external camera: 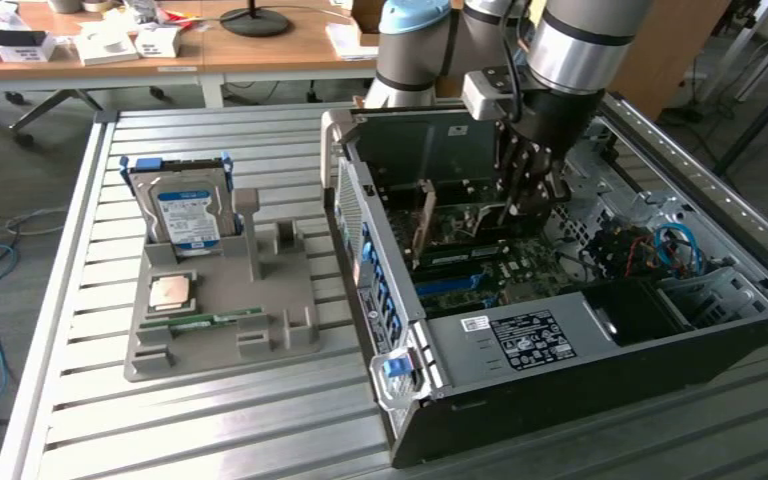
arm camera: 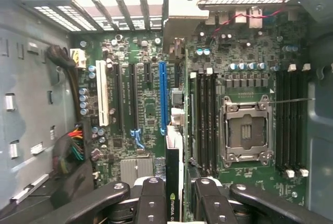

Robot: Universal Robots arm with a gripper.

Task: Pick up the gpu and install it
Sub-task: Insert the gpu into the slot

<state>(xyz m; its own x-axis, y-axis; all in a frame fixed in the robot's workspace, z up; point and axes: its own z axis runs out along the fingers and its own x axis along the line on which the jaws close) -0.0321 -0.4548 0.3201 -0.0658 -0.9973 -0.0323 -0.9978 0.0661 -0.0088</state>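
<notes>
Black-edged card first. Exterior view: my gripper (external camera: 528,205) is down inside the open computer case (external camera: 518,400), over the motherboard (external camera: 518,262). It is well apart from the parts tray (external camera: 211,345) and its hard drive (external camera: 184,215) on the exterior view's left.

Wrist view: fingers (arm camera: 151,200) are closed narrow on the gpu (arm camera: 173,156), held edge-on straight beneath me. Its long axis runs parallel to the blue slot (arm camera: 163,96), just beside it, pointing toward the rear bracket openings (arm camera: 125,5). Can't tell if it's seated. Room looks tight, with the memory slots (arm camera: 204,114) close alongside.
</notes>
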